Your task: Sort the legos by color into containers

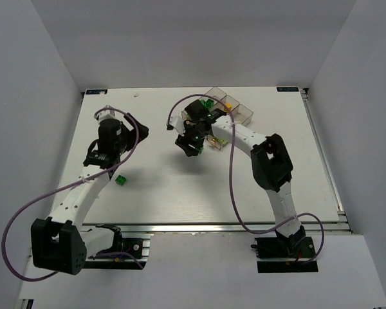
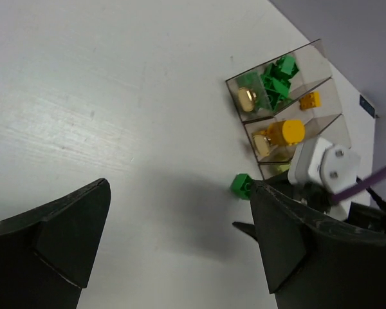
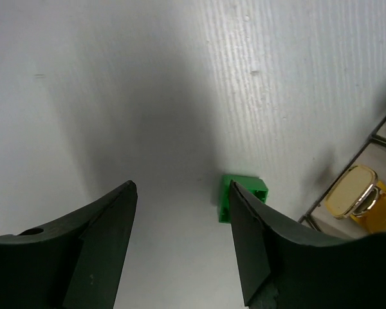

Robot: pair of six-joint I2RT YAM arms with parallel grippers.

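Right gripper (image 3: 183,187) over the table (image 1: 180,193), beside the bins (image 1: 244,114): my fingers here are part open and hold nothing. A green brick (image 3: 242,196) lies flat on the table. It is not centred in the gap but sits off toward the bins, tight against the inner edge of the finger on that side and partly hidden by it. I cannot tell whether finger and brick touch. The brick looks squat, so I can pick out no long axis. The corner of the bins stands just past that same finger, while the other side of the gap is open table. My judgement is that I need a small shift toward the bins to centre the brick before I close. The risks are knocking the brick away or clipping the bin wall. A compartment holding a gold piece and a yellow one is near, on the far side of that wall.

My left gripper (image 2: 179,187) is wide open and just as empty. It is well apart from the bins, over bare table. A second brick (image 1: 121,179), also green, lies beside my left forearm on the base side of those fingers. It is far nearer my left arm than my right.
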